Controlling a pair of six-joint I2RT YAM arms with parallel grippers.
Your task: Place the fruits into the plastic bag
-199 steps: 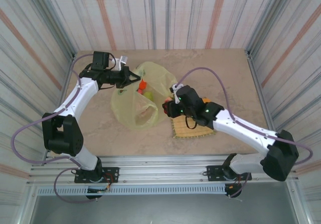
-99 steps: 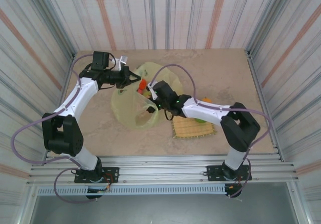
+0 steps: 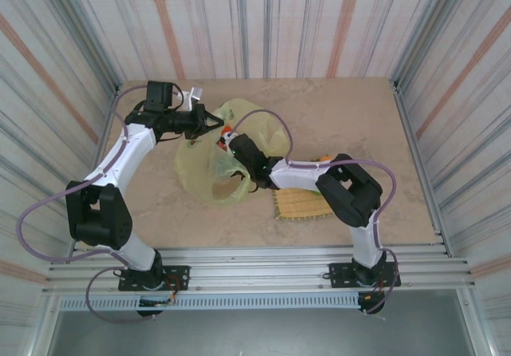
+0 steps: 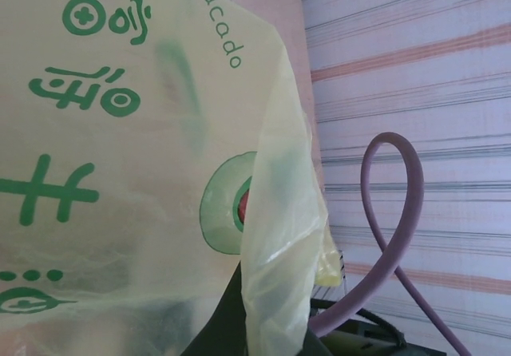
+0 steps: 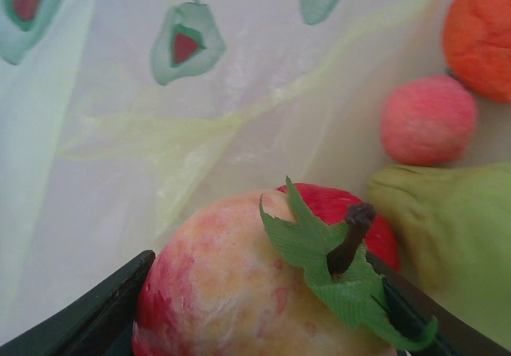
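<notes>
- Toward the worktop's (image 3: 359,116) near right edge lies the straw mat (image 3: 307,206); the right arm (image 3: 303,172) partly hides what remains on it.
- The right gripper (image 5: 259,324) grasps the red apple (image 5: 223,292) inside the plastic bag (image 3: 204,180), next to the pear (image 5: 455,228); the gripper points down at a slant.
- The left gripper (image 3: 209,121), clenched on the bag's far rim, holds it open.

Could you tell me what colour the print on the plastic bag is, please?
Green, on the yellow-green bag; clearest in the left wrist view.
</notes>
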